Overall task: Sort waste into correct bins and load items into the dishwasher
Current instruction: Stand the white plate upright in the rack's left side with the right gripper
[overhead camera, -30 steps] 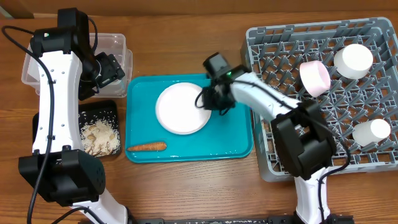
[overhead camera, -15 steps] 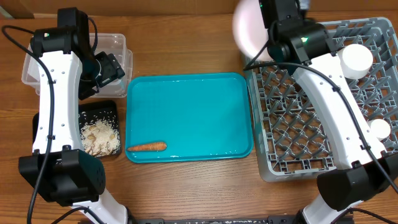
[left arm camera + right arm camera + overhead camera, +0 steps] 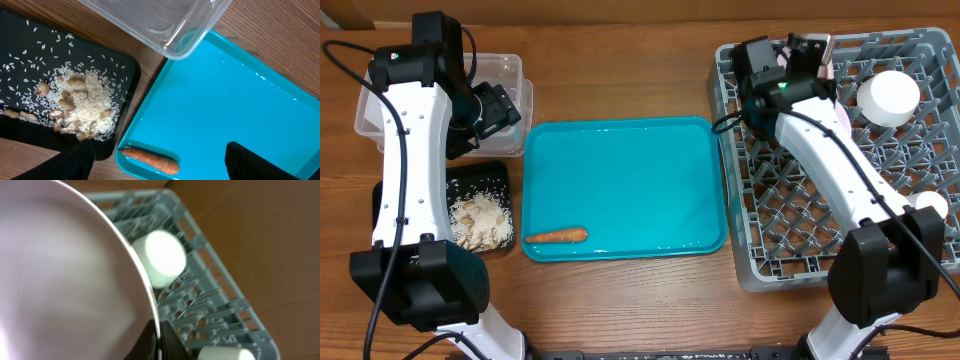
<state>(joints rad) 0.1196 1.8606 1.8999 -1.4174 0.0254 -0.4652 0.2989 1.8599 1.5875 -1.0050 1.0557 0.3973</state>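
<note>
My right gripper (image 3: 807, 58) is shut on the rim of the pale pink plate (image 3: 65, 275) and holds it on edge over the back left of the grey dish rack (image 3: 790, 215). In the right wrist view the fingers (image 3: 156, 341) pinch the rim. A white bowl (image 3: 888, 97) and a white cup (image 3: 928, 206) stand in the rack. The orange carrot (image 3: 556, 237) lies at the front left of the teal tray (image 3: 630, 190). My left gripper (image 3: 498, 110) is open and empty, high over the clear tub (image 3: 508, 72). The black tray (image 3: 492, 178) holds rice scraps (image 3: 480, 217).
The left wrist view shows the carrot (image 3: 150, 160) between my open fingers (image 3: 160, 169), the rice scraps (image 3: 80, 100) on the black tray (image 3: 20, 45) and a corner of the clear tub (image 3: 170, 30). The pink bowl is partly in sight in the rack, behind my right arm; the chopsticks, wrapper and tissue are out of sight.
My right gripper lifted the plate off the teal tray, carried it up and right, and now holds it on edge, lower, over the rack's back left. The left arm has not moved.
</note>
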